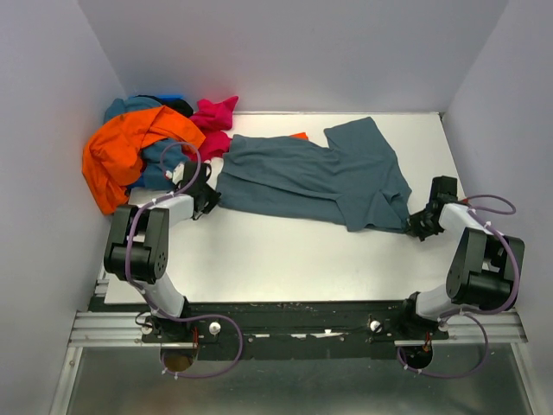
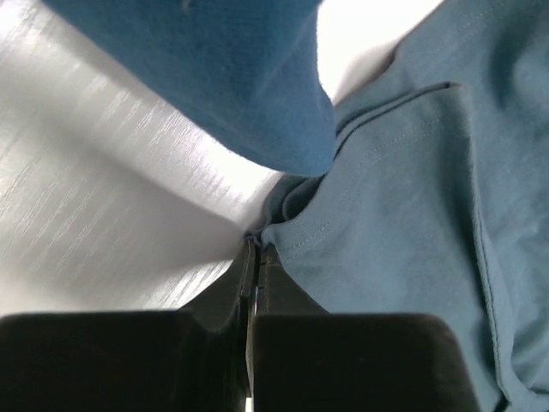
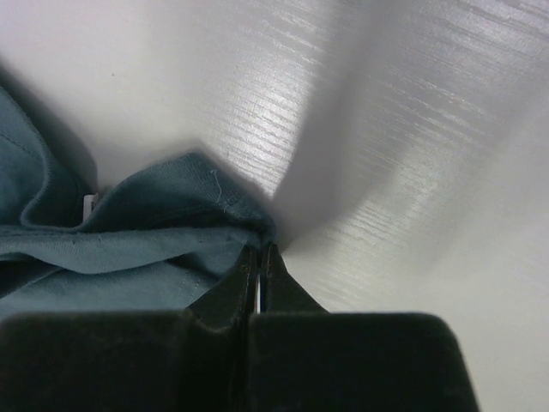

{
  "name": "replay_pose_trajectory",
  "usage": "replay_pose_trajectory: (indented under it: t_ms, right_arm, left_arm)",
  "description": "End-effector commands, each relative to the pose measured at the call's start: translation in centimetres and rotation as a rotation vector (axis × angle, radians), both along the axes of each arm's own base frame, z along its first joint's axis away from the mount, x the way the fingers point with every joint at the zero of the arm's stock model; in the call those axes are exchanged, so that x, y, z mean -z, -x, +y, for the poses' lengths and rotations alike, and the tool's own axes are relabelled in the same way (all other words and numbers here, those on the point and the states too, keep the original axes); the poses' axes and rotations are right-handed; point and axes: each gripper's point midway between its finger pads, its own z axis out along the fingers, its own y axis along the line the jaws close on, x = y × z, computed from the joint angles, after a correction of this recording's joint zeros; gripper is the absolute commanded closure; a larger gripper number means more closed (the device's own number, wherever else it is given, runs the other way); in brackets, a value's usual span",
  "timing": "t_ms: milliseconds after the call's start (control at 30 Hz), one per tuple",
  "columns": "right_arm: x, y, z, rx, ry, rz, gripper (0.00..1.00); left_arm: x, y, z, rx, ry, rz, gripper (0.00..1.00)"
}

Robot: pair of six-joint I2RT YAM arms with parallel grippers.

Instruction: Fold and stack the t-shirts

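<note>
A slate blue-grey t-shirt [image 1: 311, 177] lies spread and rumpled across the middle of the white table [image 1: 285, 259]. My left gripper [image 1: 207, 197] is shut on its left edge; the left wrist view shows the hem [image 2: 296, 245] pinched at the fingertips [image 2: 255, 249]. My right gripper [image 1: 416, 226] is shut on the shirt's right lower corner; the right wrist view shows the cloth [image 3: 171, 223] bunched at the fingertips [image 3: 259, 251]. An orange-red shirt [image 1: 121, 151], a magenta pink one [image 1: 213, 117] and blue ones [image 1: 130, 108] lie heaped at the far left.
Grey walls close in the table on the left, back and right. A blue cloth [image 2: 232, 77] from the heap hangs close over the left gripper. A scrap of orange [image 1: 299, 136] shows behind the slate shirt.
</note>
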Motion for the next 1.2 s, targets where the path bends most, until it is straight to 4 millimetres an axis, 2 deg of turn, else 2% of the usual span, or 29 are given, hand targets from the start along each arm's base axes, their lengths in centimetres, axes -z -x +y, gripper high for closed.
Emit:
replay_pose_trajectory:
  t_ms: [0, 133, 267, 367, 433, 533, 633, 700, 767, 833, 967, 1033, 1167]
  right_arm:
    - [-0.4, 0.7, 0.5, -0.004, -0.022, -0.007, 0.99]
    - [-1.9, 0.3, 0.5, -0.026, -0.014, -0.032, 0.99]
    - [-4.1, 0.2, 0.4, -0.025, 0.000, -0.061, 0.99]
    - [-6.7, -0.9, 0.1, -0.027, 0.019, -0.135, 0.99]
    - [-9.2, -2.1, 0.1, -0.022, 0.017, -0.197, 0.99]
    - [-14.6, -4.4, 0.0, -0.040, 0.019, -0.300, 0.99]
    - [-20.0, -5.5, -0.4, -0.060, 0.064, -0.409, 0.99]
    - [-21.4, -5.0, -0.6, -0.055, 0.092, -0.434, 0.99]
    - [-20.6, -4.0, -0.6, -0.046, 0.100, -0.423, 0.99]
    - [-18.0, -2.8, -0.3, -0.035, 0.078, -0.368, 0.99]
    - [-12.1, -0.3, 1.0, -0.050, 0.009, -0.234, 0.99]
    - [-9.8, 0.9, 1.9, -0.073, -0.030, -0.192, 0.99]
    - [-7.3, 2.5, 2.1, -0.082, -0.024, -0.153, 0.99]
  left_arm:
    - [0.7, 0.3, -1.1, 0.065, 0.032, -0.041, 1.00]
    - [-1.4, -0.4, -0.4, 0.062, -0.012, -0.053, 1.00]
    - [-5.1, -1.0, 0.2, 0.038, -0.037, -0.105, 1.00]
    - [-8.6, -1.9, 0.1, 0.038, -0.037, -0.168, 1.00]
    - [-10.9, -2.8, 0.1, 0.043, -0.039, -0.192, 1.00]
    - [-15.1, -4.4, 0.3, 0.053, -0.033, -0.229, 1.00]
    - [-19.2, -4.4, 1.3, 0.033, -0.022, -0.303, 1.00]
    - [-20.4, -3.6, 1.8, 0.023, -0.025, -0.329, 1.00]
    - [-19.9, -2.2, 2.0, 0.021, -0.035, -0.317, 1.00]
    - [-18.5, -0.8, 2.2, 0.021, -0.038, -0.294, 1.00]
    - [-14.2, 2.1, 2.1, 0.029, -0.031, -0.223, 1.00]
    - [-12.2, 3.6, 2.2, 0.026, -0.028, -0.199, 1.00]
    - [-10.0, 5.5, 3.0, 0.002, -0.050, -0.174, 1.00]
